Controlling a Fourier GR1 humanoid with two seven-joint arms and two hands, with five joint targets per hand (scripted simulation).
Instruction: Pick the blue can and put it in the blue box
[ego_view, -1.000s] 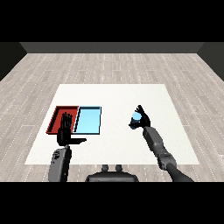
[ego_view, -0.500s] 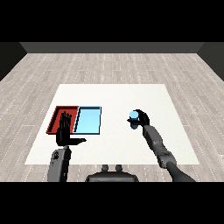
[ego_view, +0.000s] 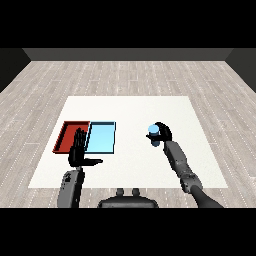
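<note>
1. Fingers of the black right hand (ego_view: 163, 133) look curled round the small blue cylindrical can (ego_view: 153, 134); the can shows at the hand's left edge, top rim visible. Thumb side is hard to make out, so I can't tell how far the wrap goes.
2. Can sits right of table centre, well apart from both trays. Can't tell whether its base touches the white table (ego_view: 130, 107) or is just off it.
3. Handling guess: rigid smooth-walled cylinder, likely light. Smooth side could slip or twist in the curl, so a mid-height side wrap is the place to hold. Round body will roll if it tips, so keep it upright.
4. Black left hand (ego_view: 79, 152) sits near the left front of the table, fingers straight and pointing up, thumb out to the right, holding nothing.
5. Shallow light blue rectangular tray (ego_view: 92, 141) lies left of the can, just right of the left hand, touching the shallow red rectangular tray (ego_view: 64, 137) on its left.
6. Next, as I judge it: carry leftward and set down in the blue tray.
</note>
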